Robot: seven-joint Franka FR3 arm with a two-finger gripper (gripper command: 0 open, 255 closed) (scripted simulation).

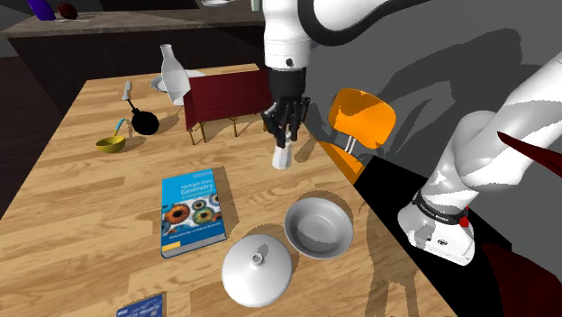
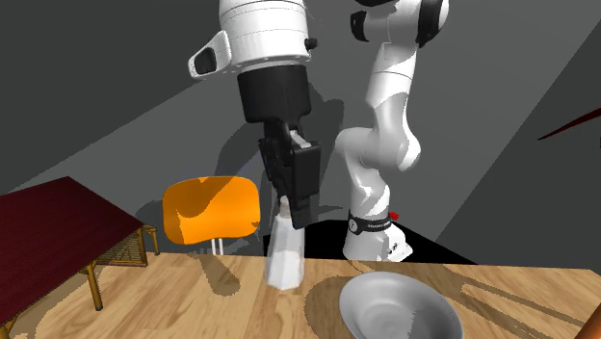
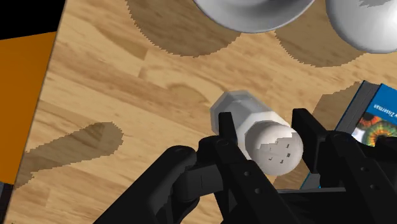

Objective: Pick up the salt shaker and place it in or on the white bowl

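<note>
On the far left of the wooden table (image 1: 99,207) in the shoulder view sit a small yellow-green bowl (image 1: 111,143) and a black pan (image 1: 142,121). A pale carafe (image 1: 173,72) stands just behind them at the far edge. A dark red side table (image 1: 230,95) stands on the table's far side. Nearer, a blue book (image 1: 192,214) lies flat. To its right a white domed lid (image 1: 258,267) rests knob up, close to the white bowl (image 1: 319,228), which sits upright and empty near the table's right edge.

Just beyond the bowl, the black gripper (image 1: 286,135) hangs down from the white arm. Its jaws are closed on the salt shaker (image 3: 264,137), a white faceted body with a holed cap. In the wrist view the two fingers (image 3: 226,130) press the upper part from either side. The shaker leans slightly and its base is lifted clear of the tabletop. It is near the bowl but outside it. An orange chair (image 1: 365,117) stands to the right, past the table's edge.
</note>
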